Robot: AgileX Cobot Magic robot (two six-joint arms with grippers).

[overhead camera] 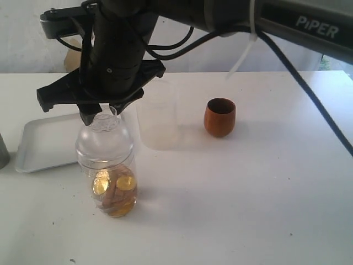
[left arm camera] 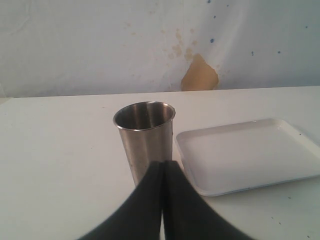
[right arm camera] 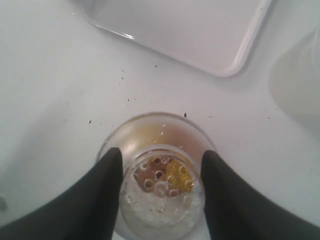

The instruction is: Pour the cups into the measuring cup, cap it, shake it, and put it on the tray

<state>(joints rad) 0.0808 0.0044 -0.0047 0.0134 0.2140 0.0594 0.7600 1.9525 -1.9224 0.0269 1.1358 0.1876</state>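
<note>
Measuring cup [overhead camera: 107, 176] near left looks like slick, thin plastic, bottom-heavy. Right claw [right arm camera: 162, 155] partway open, pinching its lid [overhead camera: 105, 141] neck; body grip seems safer.

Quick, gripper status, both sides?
Left gripper: closed, empty.
Right gripper: fingers closed on the cap of the measuring cup.

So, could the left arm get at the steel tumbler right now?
Probably yes: the tumbler stands directly ahead of the left end effector with nothing between them, though its jaws are shut and would need opening.
</note>
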